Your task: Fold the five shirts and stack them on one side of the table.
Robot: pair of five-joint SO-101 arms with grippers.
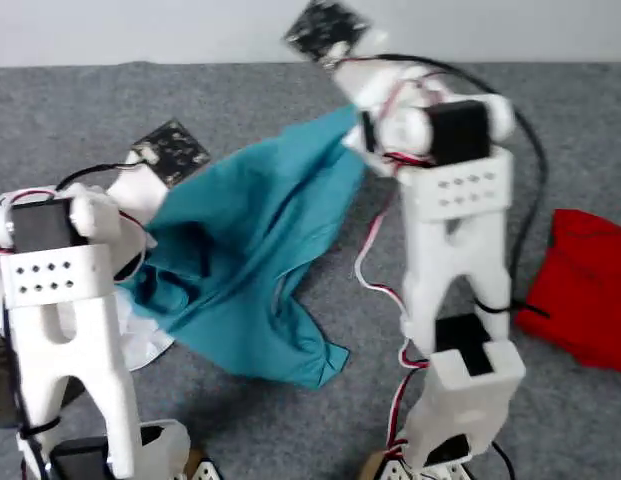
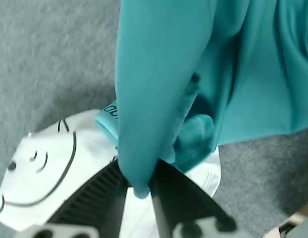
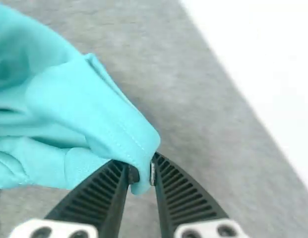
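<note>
A teal shirt (image 1: pixel 252 255) hangs stretched between both arms above the grey table (image 1: pixel 70 110). My left gripper (image 2: pixel 140 191) is shut on one edge of the teal shirt (image 2: pixel 163 74), at the left of the high view (image 1: pixel 145 215). My right gripper (image 3: pixel 140 184) is shut on a hemmed corner of the teal shirt (image 3: pixel 69 124), near the table's far edge (image 1: pixel 355 120). The cloth's lower end drapes down onto the table. A white shirt with black line drawing (image 2: pixel 49 168) (image 1: pixel 145 345) lies beneath the left gripper.
A red shirt (image 1: pixel 585 285) lies crumpled at the table's right edge. The two white arm bases (image 1: pixel 460 400) stand at the near edge, with cables trailing from the right arm. A pale wall (image 1: pixel 140 30) borders the far side.
</note>
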